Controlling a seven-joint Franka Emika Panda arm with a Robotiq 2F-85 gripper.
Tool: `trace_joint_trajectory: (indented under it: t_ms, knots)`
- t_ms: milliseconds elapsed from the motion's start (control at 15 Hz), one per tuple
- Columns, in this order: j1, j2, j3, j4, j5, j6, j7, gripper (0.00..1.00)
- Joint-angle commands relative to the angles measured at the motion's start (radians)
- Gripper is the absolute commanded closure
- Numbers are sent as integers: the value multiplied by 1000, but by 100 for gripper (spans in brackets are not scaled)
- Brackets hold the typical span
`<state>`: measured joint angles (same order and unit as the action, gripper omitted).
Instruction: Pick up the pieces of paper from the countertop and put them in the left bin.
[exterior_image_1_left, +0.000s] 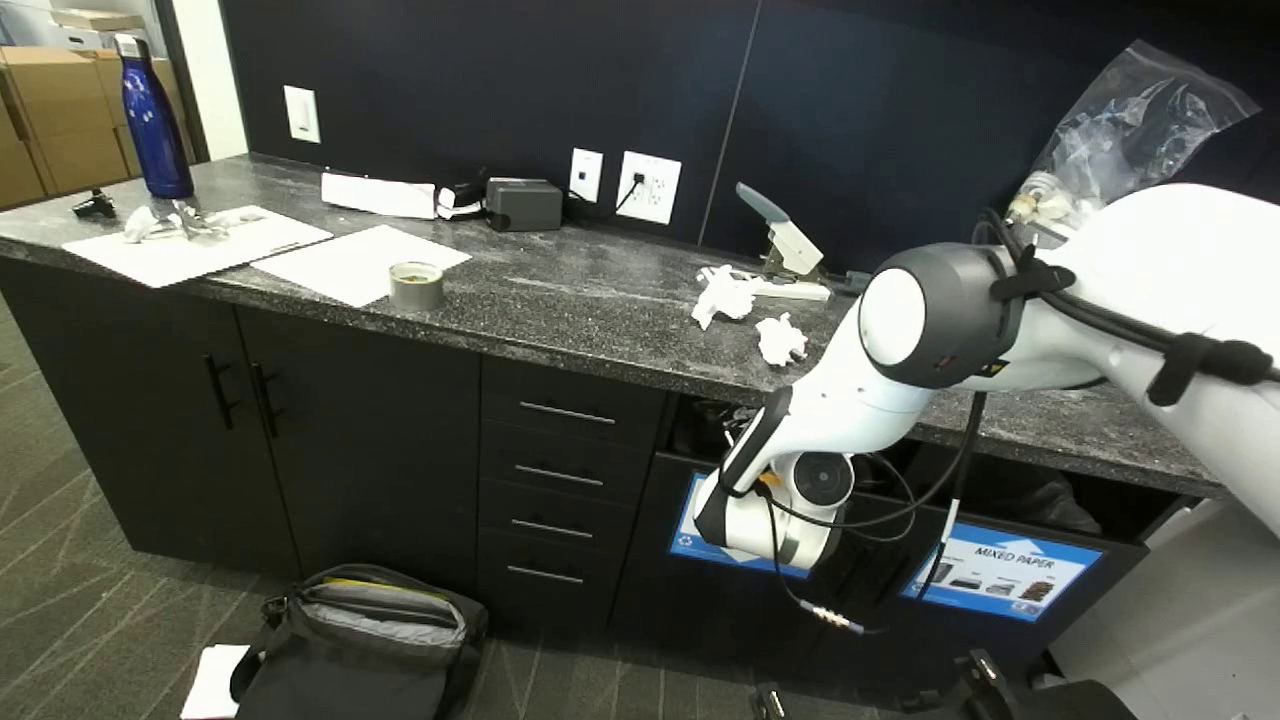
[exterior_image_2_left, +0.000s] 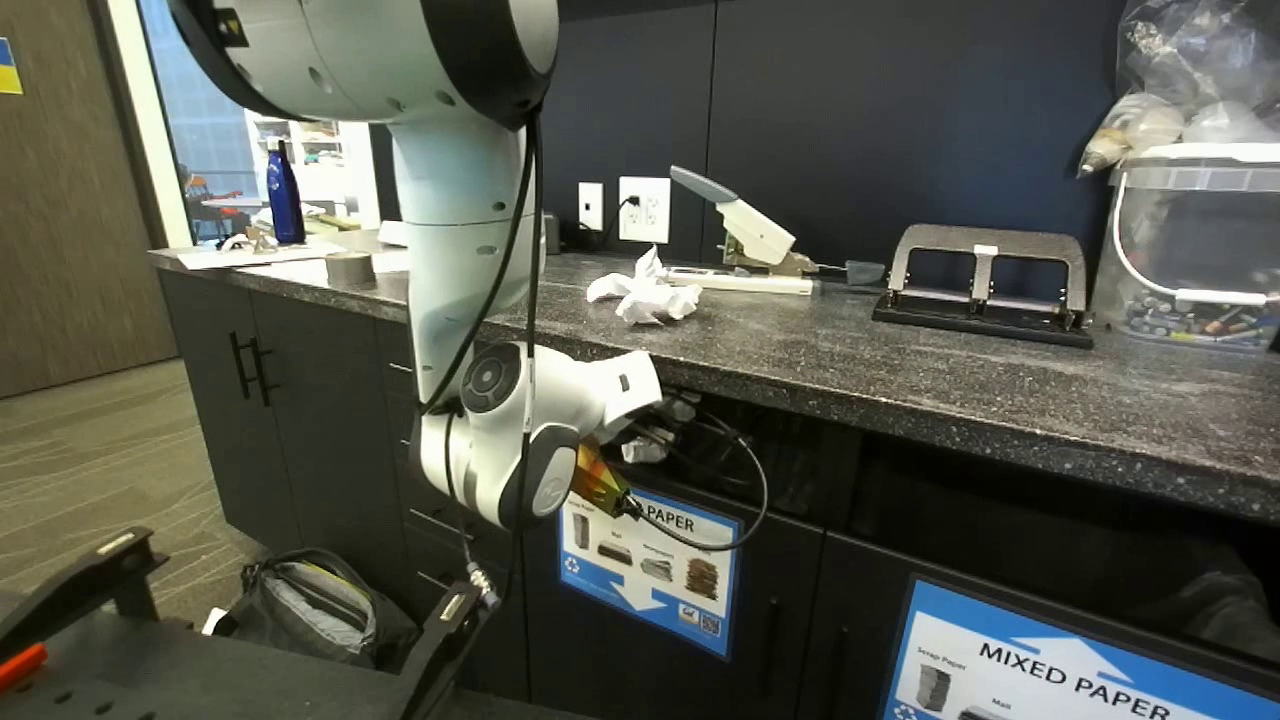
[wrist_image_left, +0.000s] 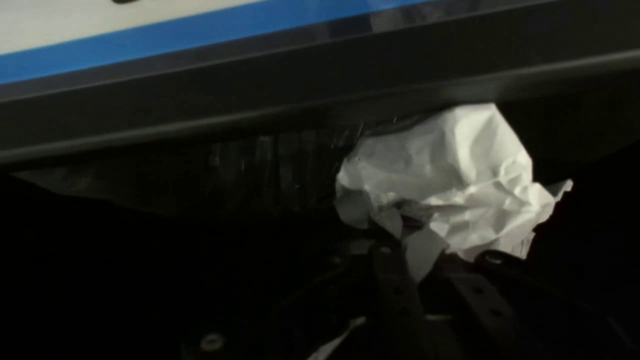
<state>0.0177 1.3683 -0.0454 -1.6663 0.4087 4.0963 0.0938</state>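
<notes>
Looks to me like you're mid-drop and partway through the job at best: your fingers (wrist_image_left: 392, 275) are pinched narrow on a crumpled scrap (wrist_image_left: 450, 190), which sits right at the opening of the left bin (exterior_image_2_left: 775, 560), below the edge of the tabletop (exterior_image_1_left: 560, 300). Can't tell if it's fully past the lip, and it's too dark in there to say whether any others are inside. So this one doesn't count until you let go. Then you've got at least two to fetch up top: a front scrap (exterior_image_1_left: 781, 340) near the edge and a back scrap (exterior_image_1_left: 725, 298) just beside the stapler (exterior_image_1_left: 795, 248). There's also some pale clutter (exterior_image_1_left: 188, 222) on a flat sheet (exterior_image_1_left: 170, 262) by the bottle (exterior_image_1_left: 155, 125), but I can't make out if it's paper.
</notes>
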Motion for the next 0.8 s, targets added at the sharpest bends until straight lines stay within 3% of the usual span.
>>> trace_joint_trajectory:
  t_ms: [0,67,133,733]
  knots:
    - [-14,67,4,122,4,-9,-30,99]
    - [-14,69,4,130,10,-23,-36,79]
    - [-14,72,3,135,16,-33,-43,70]
    - [2,-26,32,-7,1,-51,-54,3]
